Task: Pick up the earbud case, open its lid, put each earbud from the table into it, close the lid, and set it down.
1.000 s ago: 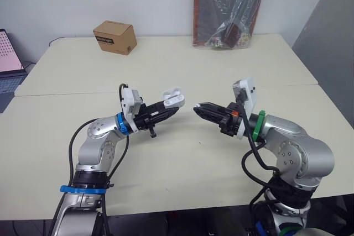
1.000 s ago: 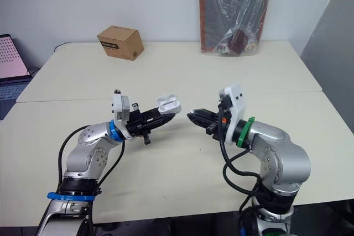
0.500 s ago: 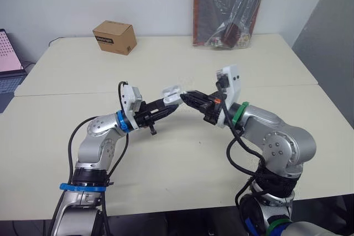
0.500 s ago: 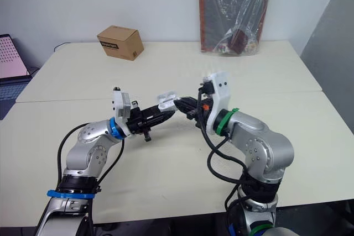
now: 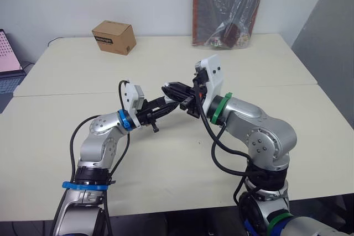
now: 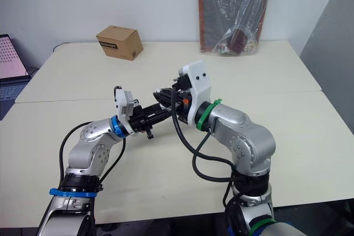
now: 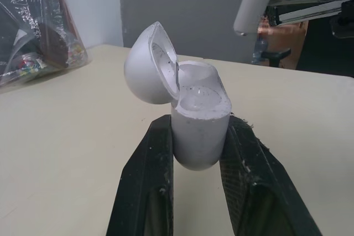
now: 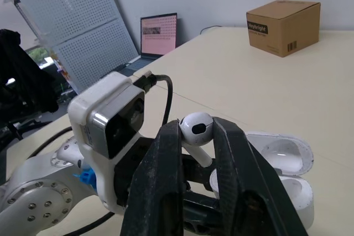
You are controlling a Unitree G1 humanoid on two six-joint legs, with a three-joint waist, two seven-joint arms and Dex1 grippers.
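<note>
**Right arm swings in over the open case**

Since a second ago the right pincer (image 8: 197,136) has crossed from well apart to tip-to-tip with the left pincer (image 7: 198,136), carrying an earbud (image 8: 194,124) pinched by its head between the two fingers. The left pincer is clamped on the body of the earbud case (image 7: 199,120), held up off the table (image 5: 166,158) with its lid (image 7: 148,64) hinged back.

The step in hand looks like seating this earbud. To do it well, the stem should be lined up with one well and point straight down into it. The case should be kept steady, and the descent slow enough that the stem does not catch on the rim or knock the lid. The grip should let go only once the bud sits in its well.

The left wrist view looks into both wells, which appear empty, and shows the stem (image 7: 251,4) hanging above and off to one side, not yet over a well. The right wrist view shows how the bud is gripped, with the case just beyond the fingers. The head views give the overall meeting of the arms above the table's middle.
</note>
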